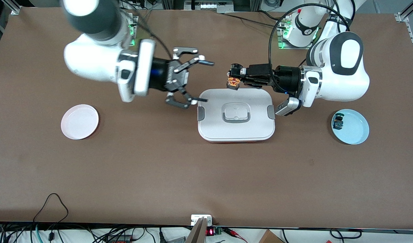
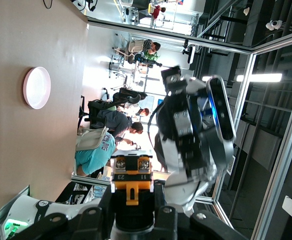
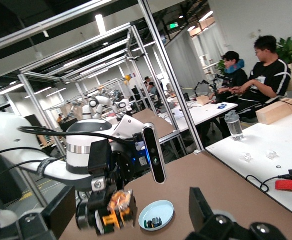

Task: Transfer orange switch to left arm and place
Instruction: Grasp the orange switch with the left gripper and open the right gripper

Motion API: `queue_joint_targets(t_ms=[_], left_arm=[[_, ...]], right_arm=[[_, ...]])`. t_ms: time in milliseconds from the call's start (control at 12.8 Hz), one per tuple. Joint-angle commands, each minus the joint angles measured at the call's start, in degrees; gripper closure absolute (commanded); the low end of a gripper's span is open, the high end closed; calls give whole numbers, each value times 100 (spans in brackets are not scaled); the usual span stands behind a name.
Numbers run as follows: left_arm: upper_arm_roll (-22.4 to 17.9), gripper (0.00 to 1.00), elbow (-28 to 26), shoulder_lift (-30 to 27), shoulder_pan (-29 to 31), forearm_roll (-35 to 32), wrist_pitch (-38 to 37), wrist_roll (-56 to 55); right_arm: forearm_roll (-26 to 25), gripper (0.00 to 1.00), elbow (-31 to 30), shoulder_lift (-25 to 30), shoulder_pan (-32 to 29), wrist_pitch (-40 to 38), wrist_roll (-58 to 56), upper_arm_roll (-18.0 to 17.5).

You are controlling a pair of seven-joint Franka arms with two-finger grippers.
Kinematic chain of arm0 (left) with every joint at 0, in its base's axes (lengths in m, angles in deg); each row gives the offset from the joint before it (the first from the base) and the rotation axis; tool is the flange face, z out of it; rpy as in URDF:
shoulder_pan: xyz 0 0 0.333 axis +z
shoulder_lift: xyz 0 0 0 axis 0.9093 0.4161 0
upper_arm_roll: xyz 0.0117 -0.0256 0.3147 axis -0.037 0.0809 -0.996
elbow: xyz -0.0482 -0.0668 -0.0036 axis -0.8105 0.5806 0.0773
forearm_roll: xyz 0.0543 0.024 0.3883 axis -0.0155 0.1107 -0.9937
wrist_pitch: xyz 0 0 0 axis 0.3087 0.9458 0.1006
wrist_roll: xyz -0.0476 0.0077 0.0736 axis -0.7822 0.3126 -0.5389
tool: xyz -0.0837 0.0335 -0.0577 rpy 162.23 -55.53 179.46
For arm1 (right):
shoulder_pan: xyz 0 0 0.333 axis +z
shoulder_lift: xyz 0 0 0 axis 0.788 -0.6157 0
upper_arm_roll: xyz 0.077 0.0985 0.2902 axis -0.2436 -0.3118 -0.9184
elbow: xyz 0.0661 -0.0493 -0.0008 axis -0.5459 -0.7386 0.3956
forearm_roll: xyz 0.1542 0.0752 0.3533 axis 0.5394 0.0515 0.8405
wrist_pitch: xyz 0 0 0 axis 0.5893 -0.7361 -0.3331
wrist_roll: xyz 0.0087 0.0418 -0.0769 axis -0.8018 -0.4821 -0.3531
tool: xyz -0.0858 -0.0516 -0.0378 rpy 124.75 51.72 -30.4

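My left gripper (image 1: 234, 81) is shut on the orange switch (image 1: 233, 82) and holds it in the air over the edge of the white box (image 1: 236, 125) that lies farthest from the front camera. In the left wrist view the orange switch (image 2: 131, 183) sits clamped between the two fingers. My right gripper (image 1: 206, 81) is open and empty. It is in the air over the table by the box's corner at the right arm's end, pointing at the switch with a gap between them. The right wrist view shows the held switch (image 3: 115, 211) between its spread fingers (image 3: 201, 210).
A white plate (image 1: 80, 121) lies at the right arm's end of the table. A light blue plate (image 1: 353, 130) at the left arm's end holds a small dark block with teal parts (image 1: 337, 122). The box stands mid-table between the arms.
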Motion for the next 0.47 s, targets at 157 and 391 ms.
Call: queue_joint_targets(t_ms=[157,391], left_arm=[[-62,91,268,-94,316,-2172,-373,83],[-70,91,532,-94,563,-3850,-778,91]], right_arm=[[-1051,0,68,38,-1389,-2230,115,-54],[-2393,0,120,195,-2286,-3542,596,-54]])
